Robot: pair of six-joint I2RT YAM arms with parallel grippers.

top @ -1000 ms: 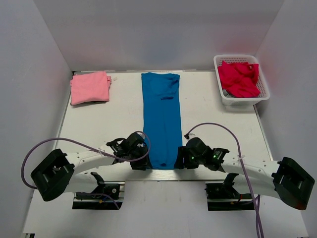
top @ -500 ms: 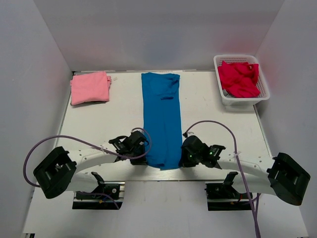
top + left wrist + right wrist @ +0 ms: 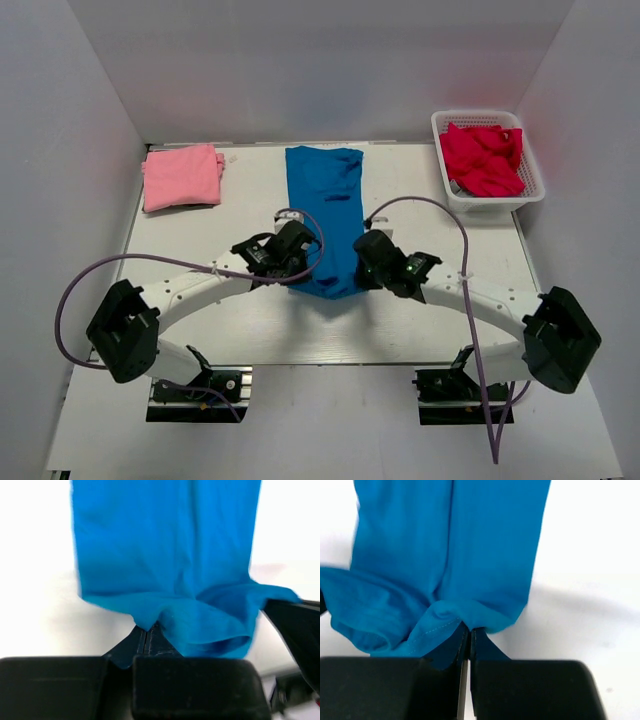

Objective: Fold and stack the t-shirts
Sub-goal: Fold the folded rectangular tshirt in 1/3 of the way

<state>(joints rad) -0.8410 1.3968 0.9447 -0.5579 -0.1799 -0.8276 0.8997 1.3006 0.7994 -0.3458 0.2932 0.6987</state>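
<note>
Your left claw is pressed together on the near left corner of the blue t-shirt. Your right claw pinches the near right corner the same way. Between the two, the hem sags in a loose fold. Beyond the claws the shirt runs away from you as a long narrow strip down the middle of the bench. The pink t-shirt lies folded at the far left corner, well apart. A white basket of red clothes sits far right.
</note>
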